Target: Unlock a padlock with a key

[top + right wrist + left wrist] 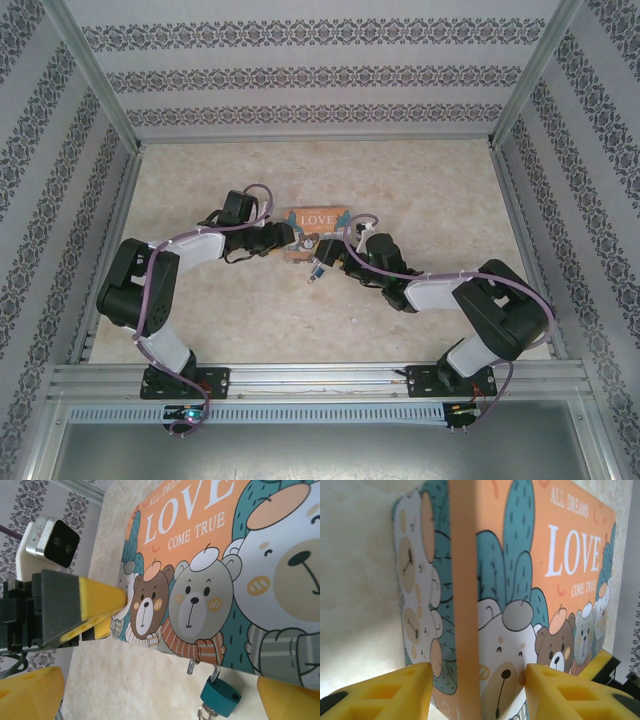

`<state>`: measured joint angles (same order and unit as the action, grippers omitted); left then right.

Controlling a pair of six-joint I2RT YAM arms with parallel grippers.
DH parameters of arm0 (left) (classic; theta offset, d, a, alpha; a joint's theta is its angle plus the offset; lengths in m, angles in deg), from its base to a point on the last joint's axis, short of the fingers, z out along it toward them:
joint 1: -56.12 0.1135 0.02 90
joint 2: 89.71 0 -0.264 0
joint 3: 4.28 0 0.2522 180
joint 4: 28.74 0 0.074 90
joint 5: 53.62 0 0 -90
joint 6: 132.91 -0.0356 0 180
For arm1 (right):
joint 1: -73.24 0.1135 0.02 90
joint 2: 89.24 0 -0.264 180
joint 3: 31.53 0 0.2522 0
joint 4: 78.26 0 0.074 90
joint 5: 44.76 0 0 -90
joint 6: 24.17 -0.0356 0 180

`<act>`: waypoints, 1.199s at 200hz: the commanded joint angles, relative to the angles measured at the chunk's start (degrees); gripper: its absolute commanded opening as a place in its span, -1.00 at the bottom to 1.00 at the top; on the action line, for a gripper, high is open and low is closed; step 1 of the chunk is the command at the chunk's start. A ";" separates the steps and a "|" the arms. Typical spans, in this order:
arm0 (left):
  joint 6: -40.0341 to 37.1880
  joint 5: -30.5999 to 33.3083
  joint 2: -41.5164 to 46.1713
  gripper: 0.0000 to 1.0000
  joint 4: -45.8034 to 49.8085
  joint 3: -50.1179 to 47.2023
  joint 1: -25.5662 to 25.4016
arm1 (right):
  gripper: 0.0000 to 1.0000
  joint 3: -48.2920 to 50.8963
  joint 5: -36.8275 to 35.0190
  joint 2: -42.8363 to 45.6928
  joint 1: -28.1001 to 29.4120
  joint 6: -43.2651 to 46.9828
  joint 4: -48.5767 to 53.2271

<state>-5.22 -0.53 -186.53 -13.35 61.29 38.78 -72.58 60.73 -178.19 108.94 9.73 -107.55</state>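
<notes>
Tabletop: "LOVE COME TRUE" tin, padlock, key

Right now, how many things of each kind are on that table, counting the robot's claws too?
Tin box: 1
Padlock: 1
Grippers: 2, the left gripper and the right gripper
Key: 1, in the padlock
Total: 5

Count, one pass.
- Pale mottled tabletop: 1.
- Colourful rectangular "LOVE" bear-print tin box: 1, at centre.
- Small teal-bodied padlock with pale metal shackle: 1, at the tin's near edge.
- Key: 1, in the padlock.
- Black jointed arms: 2, left arm and right arm.
- Yellow-fingered claws: 2, left claw and right claw.
</notes>
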 commanded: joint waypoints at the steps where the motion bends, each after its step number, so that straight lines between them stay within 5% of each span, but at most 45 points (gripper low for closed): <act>1: 0.81 0.32 -0.42 -0.03 -0.68 -2.99 -1.78 | 0.97 -2.54 4.17 -1.85 -2.08 7.35 -0.70; 72: 4.78 2.20 3.75 -0.04 -4.13 -8.46 -4.43 | 0.97 -5.53 7.81 -3.99 -5.25 15.36 0.15; 163: 5.68 5.86 16.34 -0.05 -0.08 -6.56 -4.26 | 0.85 2.45 10.12 8.66 -7.45 21.95 11.49; 240: 6.25 1.59 9.74 -0.27 -0.16 2.21 -4.86 | 0.58 -0.58 12.85 0.14 -5.87 20.24 6.68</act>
<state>1.10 3.17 -174.40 -14.51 59.65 34.87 -70.79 71.87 -175.55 102.01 29.84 -98.15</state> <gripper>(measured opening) 0.371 0.799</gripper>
